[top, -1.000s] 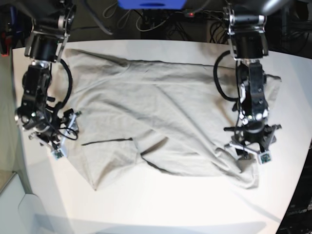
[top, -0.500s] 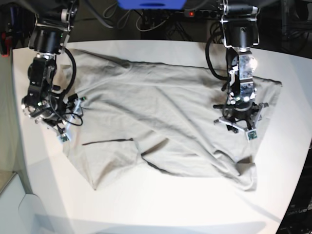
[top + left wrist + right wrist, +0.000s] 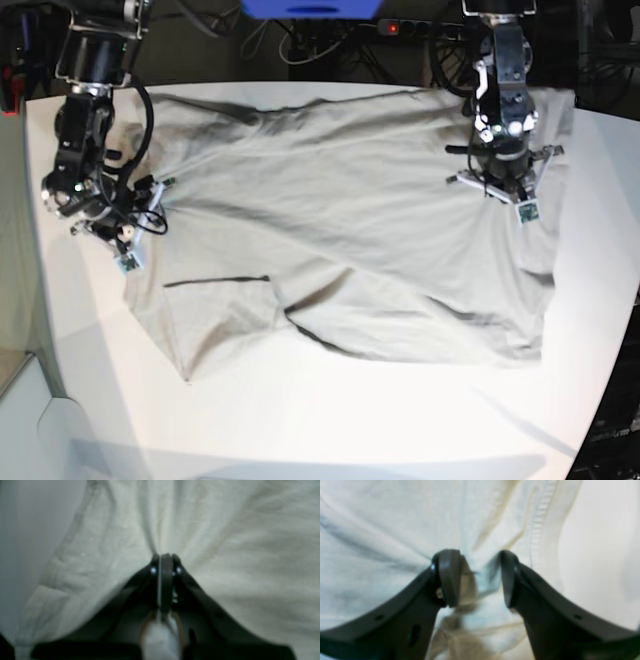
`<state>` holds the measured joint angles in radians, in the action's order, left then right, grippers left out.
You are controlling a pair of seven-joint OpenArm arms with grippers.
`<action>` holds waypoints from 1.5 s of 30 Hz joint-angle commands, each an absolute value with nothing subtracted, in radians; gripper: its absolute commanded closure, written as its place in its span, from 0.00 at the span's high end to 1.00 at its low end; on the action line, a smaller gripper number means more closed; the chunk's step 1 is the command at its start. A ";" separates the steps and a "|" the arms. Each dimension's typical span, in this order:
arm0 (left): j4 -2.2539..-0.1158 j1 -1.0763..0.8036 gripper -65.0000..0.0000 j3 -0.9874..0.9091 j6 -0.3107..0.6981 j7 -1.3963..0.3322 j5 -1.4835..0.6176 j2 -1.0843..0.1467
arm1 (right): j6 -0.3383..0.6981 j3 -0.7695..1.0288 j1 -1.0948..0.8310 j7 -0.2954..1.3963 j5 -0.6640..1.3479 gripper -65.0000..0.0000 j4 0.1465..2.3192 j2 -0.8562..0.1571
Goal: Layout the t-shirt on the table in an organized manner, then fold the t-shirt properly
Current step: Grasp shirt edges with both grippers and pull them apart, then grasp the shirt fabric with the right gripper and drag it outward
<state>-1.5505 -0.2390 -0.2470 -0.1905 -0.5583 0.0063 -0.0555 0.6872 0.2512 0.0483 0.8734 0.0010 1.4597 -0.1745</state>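
Both arms at the far side of the shirt, cloth drawn out wider

The left gripper (image 3: 162, 562) has gone from standing apart to fingers pressed tight together on a pinch of the t-shirt (image 3: 340, 230), with creases fanning out from the pinch; the right gripper (image 3: 475, 577) has narrowed around a fold beside the stitched hem, but a gap shows between its fingers and cloth, so no firm hold yet (it looks mid-closing). Over the last second both arms moved toward the far edge of the counter (image 3: 330, 430), and the shirt lies flatter and wider across it. My judgement: this is spreading work, and folding has not begun.
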 commanded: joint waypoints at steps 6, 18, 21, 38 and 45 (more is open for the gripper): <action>-1.669 -0.295 0.02 -0.257 -0.199 -0.622 0.007 -0.073 | 0.698 0.254 -0.061 0.889 -0.007 0.36 1.633 -0.183; -1.824 -0.346 0.02 -0.415 -0.194 -0.642 0.002 -0.073 | 0.698 0.255 -0.194 0.894 -0.007 0.36 1.885 -0.185; -1.851 -0.341 0.03 -0.414 -0.194 -0.642 0.001 -0.070 | 0.698 0.255 -0.186 0.895 -0.007 0.36 1.913 -0.183; -1.853 -0.325 0.03 -0.412 -0.194 -0.641 0.001 -0.061 | 0.698 0.166 0.171 0.886 -0.007 0.51 1.500 -0.125; -1.802 -0.303 0.02 -0.418 -0.194 -0.641 0.001 -0.061 | 0.698 0.170 0.248 0.885 -0.007 0.56 1.348 -0.127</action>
<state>-1.7882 -0.3065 -0.4129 -0.1867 -0.6556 -0.0044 -0.0525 0.6880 0.1661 0.2241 0.9009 -0.0185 1.3296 -0.1184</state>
